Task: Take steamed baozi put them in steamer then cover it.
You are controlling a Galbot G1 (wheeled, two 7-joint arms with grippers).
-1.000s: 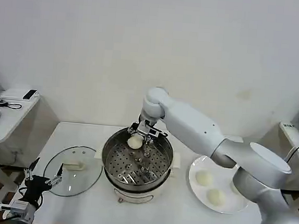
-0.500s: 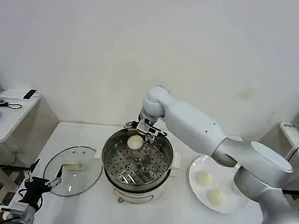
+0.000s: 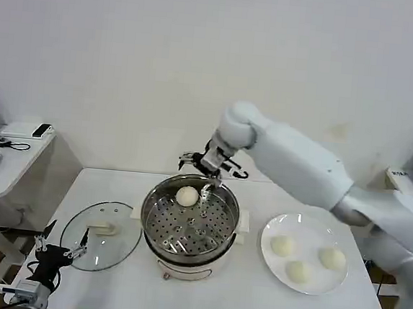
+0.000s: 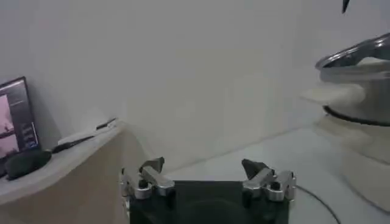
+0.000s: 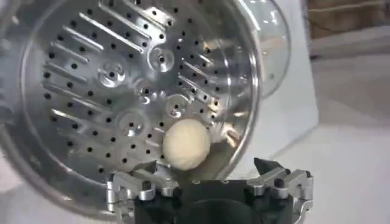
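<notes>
One baozi (image 3: 187, 195) lies loose on the perforated tray of the steamer (image 3: 155, 226), toward its far rim; in the right wrist view it sits on the tray just in front of the jaws. Three baozi (image 3: 300, 260) wait on the white plate (image 3: 268, 261) to the right of the steamer, well apart from it. Count: four buns in all, one steamer, one cover, one plate.

Your right gripper (image 3: 212, 175) hovers above the steamer's far rim, jaws spread and carrying nothing, clear of the placed bun. Your left gripper (image 3: 59, 251) is parked raised at the table's (image 3: 201, 299) near-left edge, just beside the cover (image 3: 80, 237), jaws likewise spread and empty.

The cover lies flat on the table to the left of the steamer, handle up, touching nothing but the table as far as you can see.

Progress, as a judgement: roughly a quarter of the loading is done. Left to do: three more transfers from plate to tray, then the cover onto the steamer. Watch tray spacing: the first bun sits off-centre near the far wall, which leaves the near and middle tray free for the rest.
</notes>
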